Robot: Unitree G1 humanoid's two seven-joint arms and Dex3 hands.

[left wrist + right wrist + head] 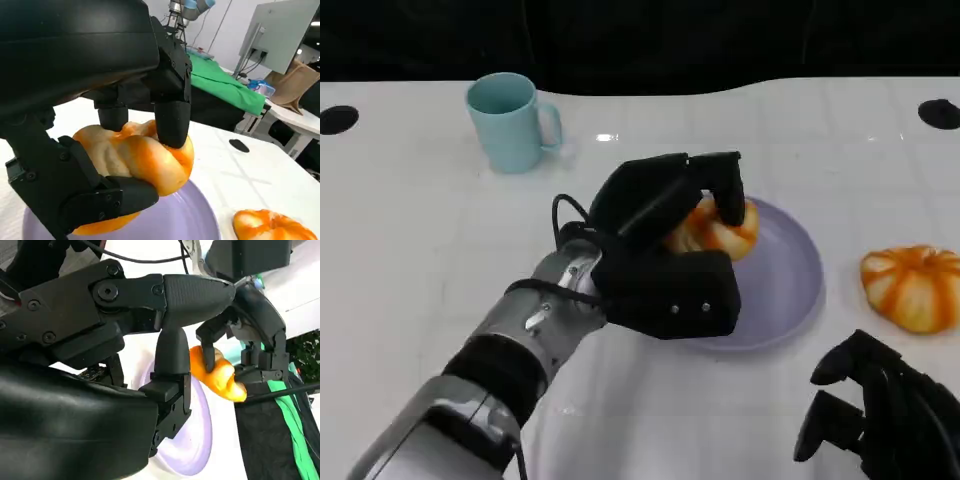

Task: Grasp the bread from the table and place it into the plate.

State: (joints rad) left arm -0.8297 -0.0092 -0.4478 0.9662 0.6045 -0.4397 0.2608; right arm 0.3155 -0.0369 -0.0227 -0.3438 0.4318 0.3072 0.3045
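An orange-and-cream bread [720,228] [135,155] [217,372] is gripped by my left hand [665,250] [100,100], with fingers over its top and the thumb under its near side. Hand and bread are over the left part of the lavender plate [790,270] [190,220] [195,440]. I cannot tell whether the bread touches the plate. My right hand [885,410] [125,340] is low at the near right of the table, holding nothing, its fingers closed.
A second, similar bread [913,287] [267,226] lies on the white table just right of the plate. A light blue mug [510,122] stands at the far left. Dark round holes mark the table's far corners.
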